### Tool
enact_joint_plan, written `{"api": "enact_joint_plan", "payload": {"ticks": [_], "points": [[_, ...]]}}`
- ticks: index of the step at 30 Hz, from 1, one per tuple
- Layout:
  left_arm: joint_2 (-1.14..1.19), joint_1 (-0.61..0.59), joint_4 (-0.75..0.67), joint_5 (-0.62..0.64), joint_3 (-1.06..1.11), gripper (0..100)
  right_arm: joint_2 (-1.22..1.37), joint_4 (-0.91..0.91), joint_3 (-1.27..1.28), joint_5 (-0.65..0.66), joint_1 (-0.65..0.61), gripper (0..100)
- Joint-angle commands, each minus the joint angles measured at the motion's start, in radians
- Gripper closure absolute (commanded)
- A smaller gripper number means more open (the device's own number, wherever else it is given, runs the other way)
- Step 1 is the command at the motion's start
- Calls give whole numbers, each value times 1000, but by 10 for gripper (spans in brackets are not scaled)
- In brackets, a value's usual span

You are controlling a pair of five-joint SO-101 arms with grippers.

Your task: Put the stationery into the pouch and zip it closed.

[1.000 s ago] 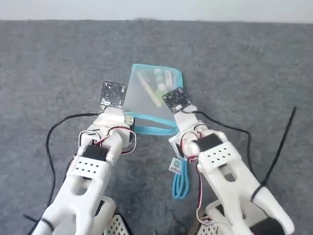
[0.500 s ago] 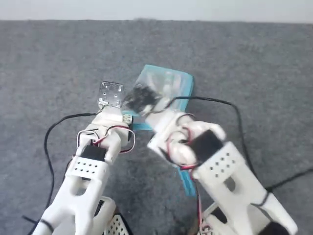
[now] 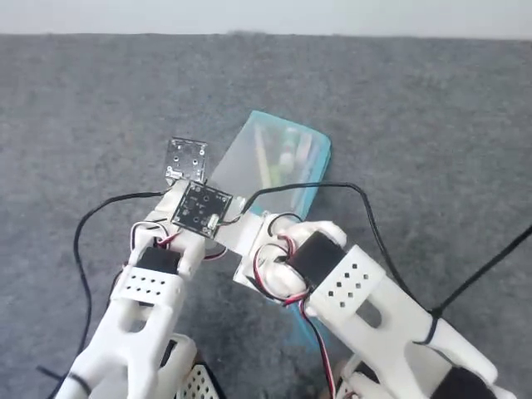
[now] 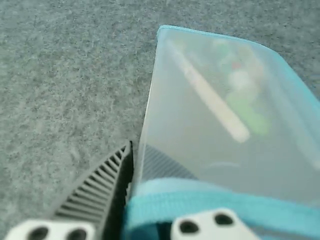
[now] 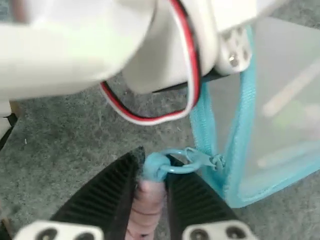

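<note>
The translucent pouch with teal edging lies on the grey mat, holding a pencil and green stationery. My left gripper is shut on the pouch's teal zipper edge at one corner. The right arm reaches across the pouch's near edge toward the left arm. My right gripper is shut on the teal zipper pull, just past the end of the zipper track. In the high view the right arm's camera board hides both grippers.
Black cables loop off both arms over the mat. A teal strap pokes out under the right arm. The left arm's body sits very close above the right gripper. Open mat lies beyond and beside the pouch.
The right arm has swung from the pouch's right end across its near edge to the left corner beside the left gripper. The pouch has turned and shifted slightly right. The left arm stayed put.
</note>
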Motion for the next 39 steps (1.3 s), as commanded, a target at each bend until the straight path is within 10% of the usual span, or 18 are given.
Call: {"api": "enact_joint_plan", "payload": {"ticks": [1,15,39], "points": [[11,-8,-23,17,-5,990,-44,19,-12,-15,7,760],[11,0,-20,15,-10,990,-483,54,253,132,197,718],[11,2,-18,15,-10,990,-243,-421,474,249,280,589]]}}
